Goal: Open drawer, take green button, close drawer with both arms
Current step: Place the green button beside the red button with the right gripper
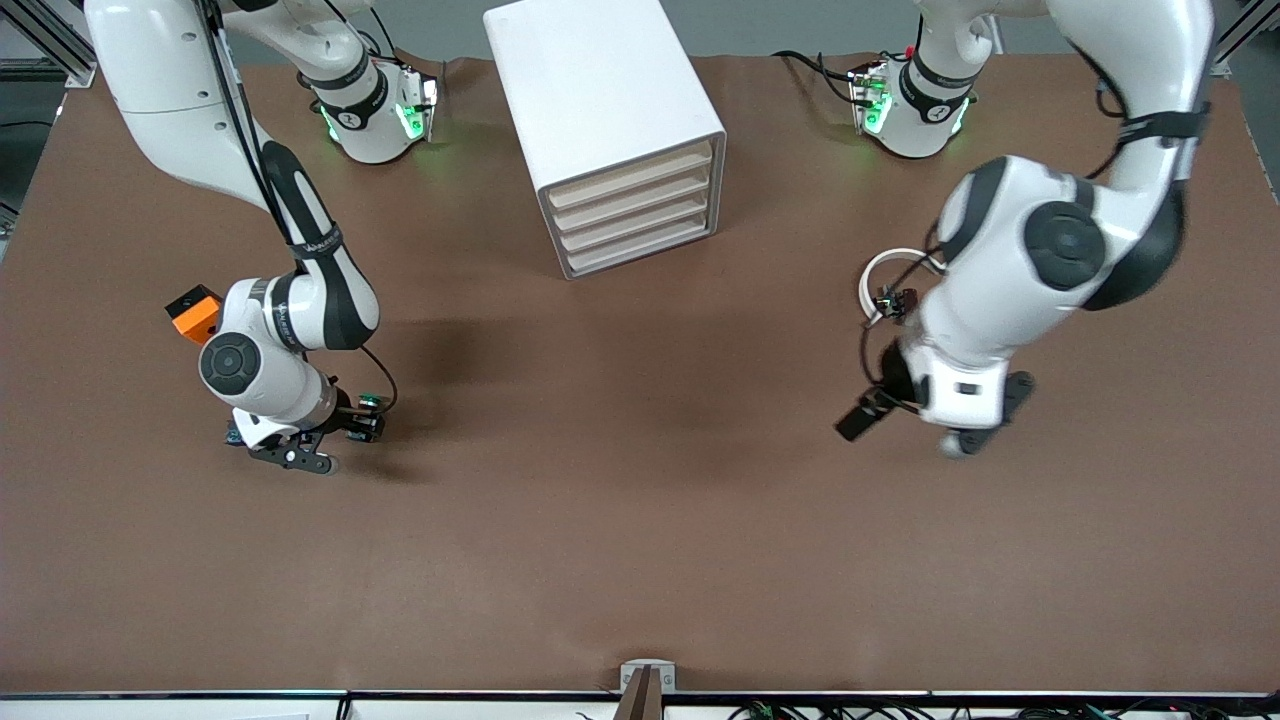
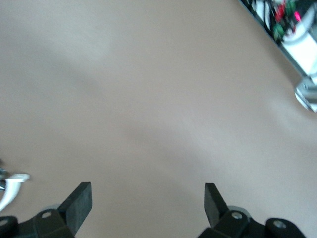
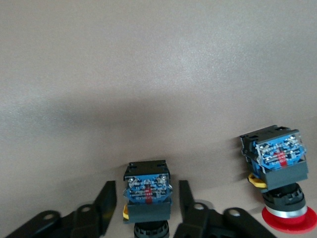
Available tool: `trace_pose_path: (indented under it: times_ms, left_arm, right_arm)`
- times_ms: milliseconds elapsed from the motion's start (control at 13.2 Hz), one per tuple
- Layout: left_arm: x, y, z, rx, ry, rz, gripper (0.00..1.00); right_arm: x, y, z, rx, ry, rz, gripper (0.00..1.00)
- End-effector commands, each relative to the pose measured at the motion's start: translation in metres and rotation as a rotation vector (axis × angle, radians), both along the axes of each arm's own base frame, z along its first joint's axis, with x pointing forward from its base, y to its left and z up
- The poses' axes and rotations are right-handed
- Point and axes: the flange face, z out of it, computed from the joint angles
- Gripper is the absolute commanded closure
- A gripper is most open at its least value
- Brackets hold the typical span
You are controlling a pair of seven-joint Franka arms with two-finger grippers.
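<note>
- Between the right gripper's (image 3: pixel 146 201) parted fingers (image 3: pixel 106 203) stands a button (image 3: pixel 147 191) with a black-and-blue body. Slim gaps show at both sides, and its cap colour is cut off.
- Just outside those fingers stands a red-capped button (image 3: pixel 280 168), which the front view hides.
- Under the left gripper's (image 2: pixel 148 198) wide-open fingers lies bare table (image 2: pixel 158 99).
- Well apart from both, only the front view shows the drawer unit (image 1: pixel 610 130), with all its drawers shut.

A red-capped button (image 3: pixel 283 191) lay on my brown desk (image 1: pixel 620 500), beside the blue-bodied button (image 3: pixel 147 198) between my right fingers.
</note>
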Motion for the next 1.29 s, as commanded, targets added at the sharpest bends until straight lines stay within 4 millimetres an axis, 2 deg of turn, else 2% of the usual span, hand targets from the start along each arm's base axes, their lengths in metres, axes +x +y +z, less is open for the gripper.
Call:
trace_pose_path:
  times_ms: [0, 76, 227, 378, 454, 681, 832, 1059, 1210]
  left_arm:
    - [0.011, 0.036, 0.045, 0.028, 0.025, 0.029, 0.00]
    - [0.016, 0.055, 0.054, 0.030, 0.014, 0.022, 0.00]
    - [0.016, 0.094, 0.077, 0.049, -0.025, -0.065, 0.00]
    - [0.011, 0.145, 0.098, 0.075, -0.043, -0.135, 0.00]
    - [0.008, 0.159, 0.110, 0.094, -0.063, -0.158, 0.00]
    - [-0.018, 0.181, 0.149, 0.146, -0.059, -0.245, 0.00]
    - [-0.039, 0.197, 0.171, 0.188, -0.047, -0.389, 0.00]
    - [-0.067, 0.219, 0.193, 0.201, -0.002, -0.492, 0.00]
    - [-0.079, 0.221, 0.198, 0.195, 0.032, -0.548, 0.00]
  right_arm:
    - [0.005, 0.001, 0.010, 0.001, 0.040, 0.022, 0.00]
    - [0.004, 0.000, 0.018, -0.001, 0.077, 0.021, 0.00]
    - [0.001, -0.001, 0.049, 0.006, 0.141, 0.053, 0.00]
    - [-0.001, -0.018, 0.083, 0.023, 0.159, 0.099, 0.00]
    - [-0.004, -0.028, 0.099, 0.034, 0.171, 0.138, 0.00]
    - [-0.005, -0.047, 0.161, 0.055, 0.218, 0.151, 0.00]
    - [-0.003, -0.064, 0.209, 0.070, 0.279, 0.125, 0.00]
    - [-0.009, -0.081, 0.274, 0.084, 0.333, 0.106, 0.00]
    - [-0.023, -0.096, 0.312, 0.101, 0.317, 0.125, 0.00]
